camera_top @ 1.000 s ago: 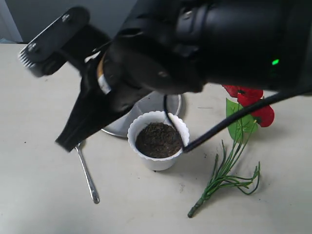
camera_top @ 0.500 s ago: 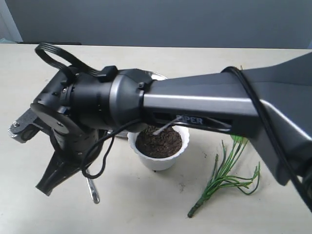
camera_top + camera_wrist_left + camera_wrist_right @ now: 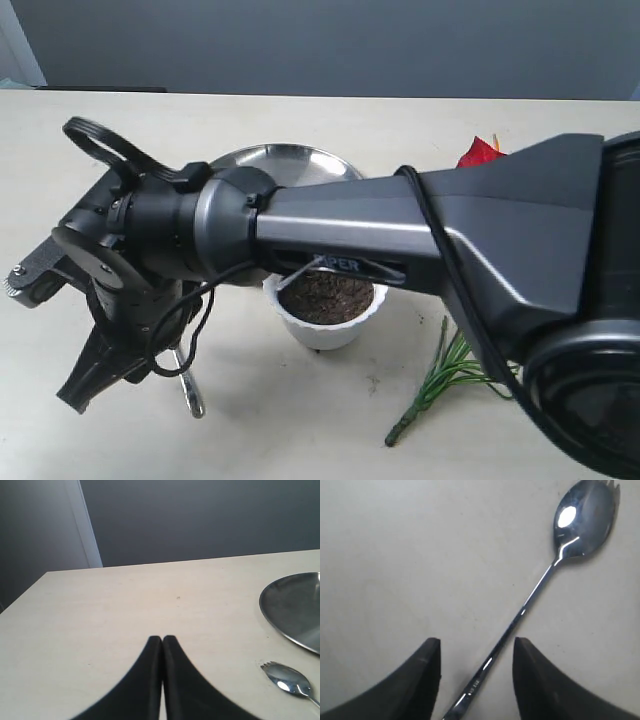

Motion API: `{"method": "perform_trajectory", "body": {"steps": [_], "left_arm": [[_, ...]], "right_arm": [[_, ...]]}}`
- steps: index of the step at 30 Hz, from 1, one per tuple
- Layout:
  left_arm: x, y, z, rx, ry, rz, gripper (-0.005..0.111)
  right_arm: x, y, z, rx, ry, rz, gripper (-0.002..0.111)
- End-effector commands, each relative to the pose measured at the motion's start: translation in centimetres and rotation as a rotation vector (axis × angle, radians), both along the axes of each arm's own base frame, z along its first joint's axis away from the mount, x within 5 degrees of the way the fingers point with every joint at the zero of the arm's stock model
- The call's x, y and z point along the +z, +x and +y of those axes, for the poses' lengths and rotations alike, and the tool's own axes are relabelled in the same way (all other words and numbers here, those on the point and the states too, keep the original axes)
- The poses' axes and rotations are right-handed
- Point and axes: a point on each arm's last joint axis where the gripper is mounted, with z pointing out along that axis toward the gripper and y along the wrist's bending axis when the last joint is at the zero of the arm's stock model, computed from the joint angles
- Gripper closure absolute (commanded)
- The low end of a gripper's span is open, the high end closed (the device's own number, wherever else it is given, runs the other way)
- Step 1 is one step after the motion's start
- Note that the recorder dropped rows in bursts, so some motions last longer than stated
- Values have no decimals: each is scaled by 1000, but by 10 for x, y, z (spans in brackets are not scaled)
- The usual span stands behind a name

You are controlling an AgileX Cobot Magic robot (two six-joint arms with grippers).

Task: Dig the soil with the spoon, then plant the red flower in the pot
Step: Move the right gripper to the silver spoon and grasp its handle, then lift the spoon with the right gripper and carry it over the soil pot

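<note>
The silver spoon (image 3: 188, 388) lies flat on the table left of the pot, and its bowl has small teeth at the tip. In the right wrist view its handle (image 3: 535, 592) runs between the open fingers of my right gripper (image 3: 476, 647). That gripper (image 3: 110, 375) has reached across to the left side and stands low over the handle. The white scalloped pot (image 3: 325, 328) holds dark soil (image 3: 325, 295). The red flower's bloom (image 3: 478, 153) peeks from behind the arm, and its green stems (image 3: 450, 380) lie to the right. My left gripper (image 3: 162, 640) is shut and empty well above the table.
A round steel plate (image 3: 290, 160) sits behind the pot and also shows in the left wrist view (image 3: 295, 607). The right arm's thick body spans the middle of the scene and hides part of the pot rim and the flower.
The right arm swung down and to the left. Its open gripper has come lower over the spoon's handle. The spoon, pot and flower have not moved.
</note>
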Motion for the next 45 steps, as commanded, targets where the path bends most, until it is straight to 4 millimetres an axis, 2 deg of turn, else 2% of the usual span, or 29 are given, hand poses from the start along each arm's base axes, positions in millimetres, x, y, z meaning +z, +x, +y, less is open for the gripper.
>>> {"method": "perform_trajectory", "body": {"steps": [1,5,8,10,12,14,16,20,21,23,24,27,34,40,45], "left_arm": [[2,0,0,-6,-1,-14,106],[2,0,0,-6,-1,-14,106],[2,0,0,-6,-1,-14,106],[2,0,0,-6,-1,-14,106],[2,0,0,-6,-1,-14,106],[2,0,0,-6,-1,-14,106],[2,0,0,-6,-1,-14,106],[2,0,0,-6,-1,-14,106],[2,0,0,-6,-1,-14,106],[2,0,0,-6,-1,-14,106],[2,0,0,-6,-1,-14,106],[2,0,0,-6,-1,-14,106],[2,0,0,-6,-1,-14,106],[2,0,0,-6,-1,-14,106],[2,0,0,-6,-1,-14,106]], "right_arm": [[-13,2,2,-24,-17,-11,65],[-29,6,1,-24,-60,-31,66],[-30,22,-5,-111,-58,-10,67],[-32,28,-8,-163,-42,60,74],[-32,26,-8,-161,-35,92,88],[-32,26,-7,-151,-33,94,97],[-37,26,-7,-152,-44,97,97],[-63,24,-11,-123,-133,123,97],[-69,23,-12,-76,-160,121,100],[-69,22,-13,-70,-164,127,109],[-68,22,-13,-63,-164,125,109],[-50,23,-11,-47,-116,105,109],[28,27,-8,-20,104,-16,109],[68,29,-17,51,133,-124,109],[99,37,-36,104,40,-292,109]]}}
